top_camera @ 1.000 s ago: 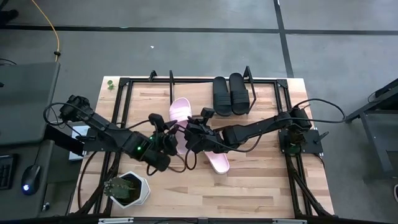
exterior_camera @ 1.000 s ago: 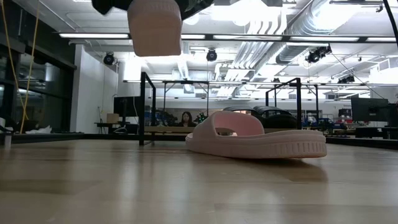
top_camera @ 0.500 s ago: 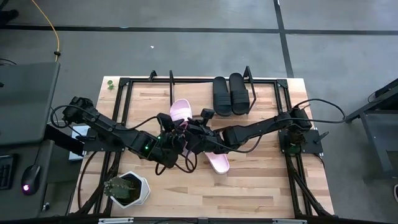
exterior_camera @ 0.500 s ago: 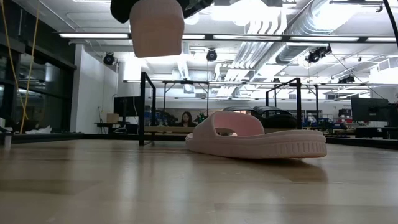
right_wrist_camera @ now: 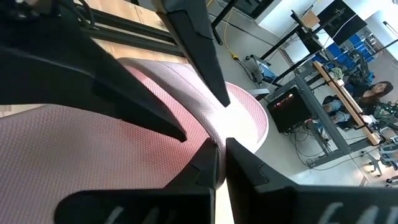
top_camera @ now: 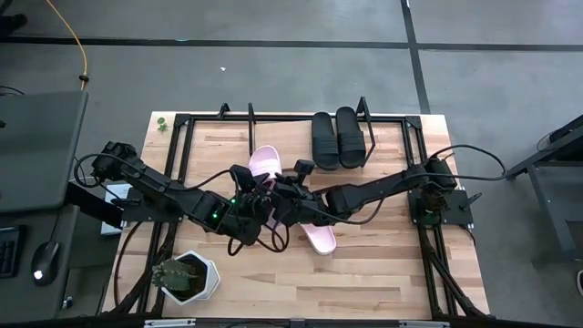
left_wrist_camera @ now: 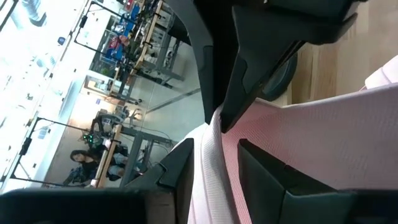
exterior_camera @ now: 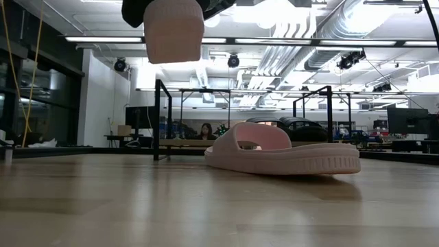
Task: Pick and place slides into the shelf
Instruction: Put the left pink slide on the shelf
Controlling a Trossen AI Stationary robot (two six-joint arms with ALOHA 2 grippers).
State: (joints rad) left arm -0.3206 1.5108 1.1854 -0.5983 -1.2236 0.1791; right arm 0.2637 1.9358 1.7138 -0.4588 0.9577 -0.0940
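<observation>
One pale pink slide (top_camera: 264, 162) is held up in the air by my right gripper; it shows at the top of the low view as the pink slide (exterior_camera: 173, 29). My left gripper (top_camera: 248, 198) comes from the left and my right gripper (top_camera: 284, 195) from the right, the right one shut on it, the left one part open around it. The second pink slide (top_camera: 320, 240) lies sole down on the table, also seen as the pink slide (exterior_camera: 281, 154). Two black slides (top_camera: 335, 137) lie side by side on the shelf (top_camera: 367, 115) at the table's far edge. My left gripper has a thin pink edge of the slide (left_wrist_camera: 211, 155) between its two part-open fingers (left_wrist_camera: 261, 171), coming from the table's left. The slide is lifted clear of the table. My right gripper pinches a thin pink edge of the same slide (right_wrist_camera: 211, 121) between its fingertips (right_wrist_camera: 205, 165), coming from the table's right. Which part of the slide it is cannot be told.
A potted plant in a white pot (top_camera: 187, 278) stands near the table's near left corner. A black metal frame (top_camera: 178, 137) runs around the table. Cables trail along both arms. A person (exterior_camera: 205, 130) sits in the room far behind the table.
My left gripper has moved slightly toward the table's right, at the raised pink slide beside my right gripper. The held slide has shifted slightly toward the table's right. The pink slide on the table has stayed still.
</observation>
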